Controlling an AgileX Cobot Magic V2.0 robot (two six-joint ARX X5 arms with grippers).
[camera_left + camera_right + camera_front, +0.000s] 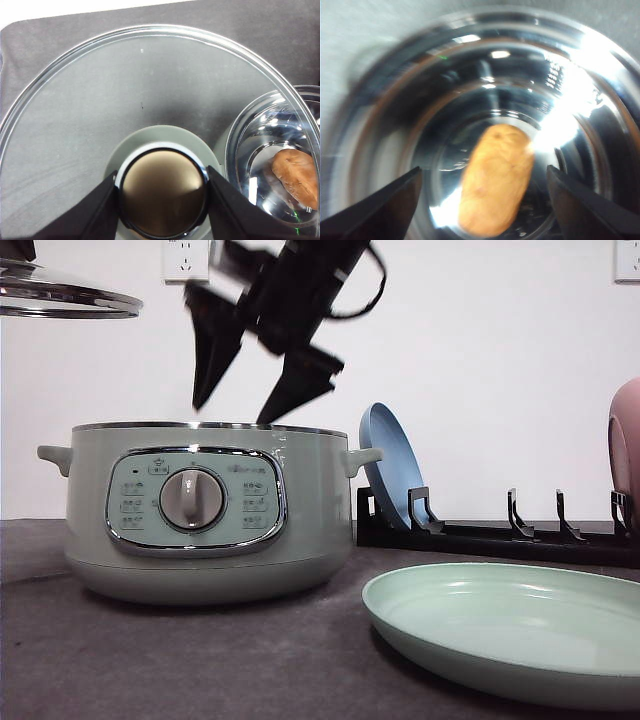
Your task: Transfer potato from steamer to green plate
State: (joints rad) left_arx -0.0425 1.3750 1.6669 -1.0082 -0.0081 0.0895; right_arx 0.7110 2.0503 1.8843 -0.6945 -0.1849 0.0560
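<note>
Right tool point(250, 405) spread above steamer point(205, 515); potato point(495, 180) on slick steel, may roll from off-centre pinch.

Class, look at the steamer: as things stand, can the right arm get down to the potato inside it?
Probably yes. The left gripper holds the glass lid up and off to the side, so the steamer is uncovered. The right gripper hangs open above the pot's mouth, and the potato lies bare well below its fingers.

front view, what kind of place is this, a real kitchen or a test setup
Likely a staged kitchen test bench, not a real kitchen: a steamer, a green plate and a plate rack sit on a grey cloth before a bare white wall.
</note>
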